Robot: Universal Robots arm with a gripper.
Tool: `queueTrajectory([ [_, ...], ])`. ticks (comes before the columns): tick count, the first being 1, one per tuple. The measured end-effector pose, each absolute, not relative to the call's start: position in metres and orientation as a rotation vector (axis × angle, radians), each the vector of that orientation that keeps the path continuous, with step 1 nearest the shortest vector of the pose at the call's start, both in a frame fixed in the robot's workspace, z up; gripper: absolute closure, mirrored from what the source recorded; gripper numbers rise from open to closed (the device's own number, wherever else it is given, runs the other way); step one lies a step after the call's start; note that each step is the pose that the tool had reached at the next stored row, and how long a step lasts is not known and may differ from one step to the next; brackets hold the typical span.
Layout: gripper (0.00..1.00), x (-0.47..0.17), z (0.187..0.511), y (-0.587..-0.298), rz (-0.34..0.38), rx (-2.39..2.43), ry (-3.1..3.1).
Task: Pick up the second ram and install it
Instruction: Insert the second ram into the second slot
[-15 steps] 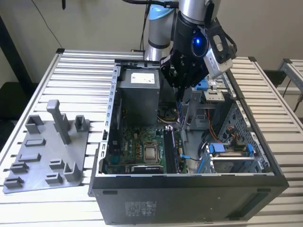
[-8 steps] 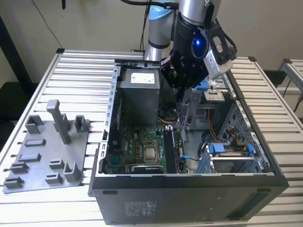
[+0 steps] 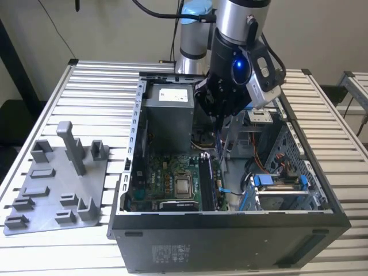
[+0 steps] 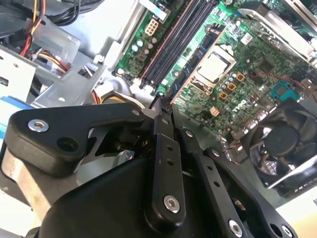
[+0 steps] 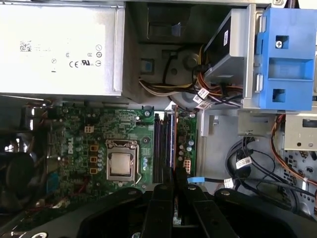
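Note:
Inside the open computer case, my gripper hangs over the motherboard. In both wrist views its black fingers are shut on the second ram, a thin stick seen edge-on with a copper-coloured lower edge. The stick runs along the long dark memory slots and sits over the slot nearest the cable side. How high it is above the slot I cannot tell. In the second wrist view the gripper pinches the ram beside the slots.
A grey power supply fills the case's back corner. Next to the slots lies the processor socket. A blue drive cage and cable bundles crowd the other side. The grey fixture plate lies on the slatted table at the exterior view's left.

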State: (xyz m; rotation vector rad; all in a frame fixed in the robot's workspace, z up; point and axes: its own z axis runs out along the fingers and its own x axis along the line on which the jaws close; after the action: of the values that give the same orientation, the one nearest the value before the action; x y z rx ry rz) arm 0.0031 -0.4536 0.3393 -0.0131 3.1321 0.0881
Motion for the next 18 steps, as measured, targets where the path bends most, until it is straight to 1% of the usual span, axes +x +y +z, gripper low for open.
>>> queueTrajectory([
  [18, 0.86, -0.006, 0.312, -0.455, 0.085, -0.015, 3.094],
])
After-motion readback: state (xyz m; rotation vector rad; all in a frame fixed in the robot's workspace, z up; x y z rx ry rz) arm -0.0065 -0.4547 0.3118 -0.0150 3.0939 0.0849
